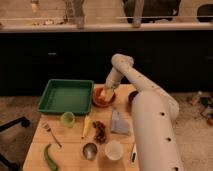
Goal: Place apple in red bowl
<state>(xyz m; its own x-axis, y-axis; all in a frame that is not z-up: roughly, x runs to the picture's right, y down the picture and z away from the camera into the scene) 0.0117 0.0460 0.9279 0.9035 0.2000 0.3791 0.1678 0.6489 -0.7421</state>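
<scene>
The red bowl (100, 102) sits on the wooden table just right of the green tray. My gripper (105, 93) hangs down into the bowl from the arm that reaches over from the right. A small orange-yellow patch at the gripper's tip, inside the bowl, looks like the apple (103, 95). I cannot tell whether the apple is held or resting in the bowl. The gripper hides part of the bowl's inside.
The green tray (50, 102) stands at the left. A dark bowl (131, 95) peeks out behind my arm. In front lie a lime-green cup (67, 118), a yellow wedge (86, 126), a dark red cluster (100, 131), a grey packet (119, 123), a metal cup (90, 150), a white cup (113, 149), a fork (51, 134) and a green vegetable (50, 157).
</scene>
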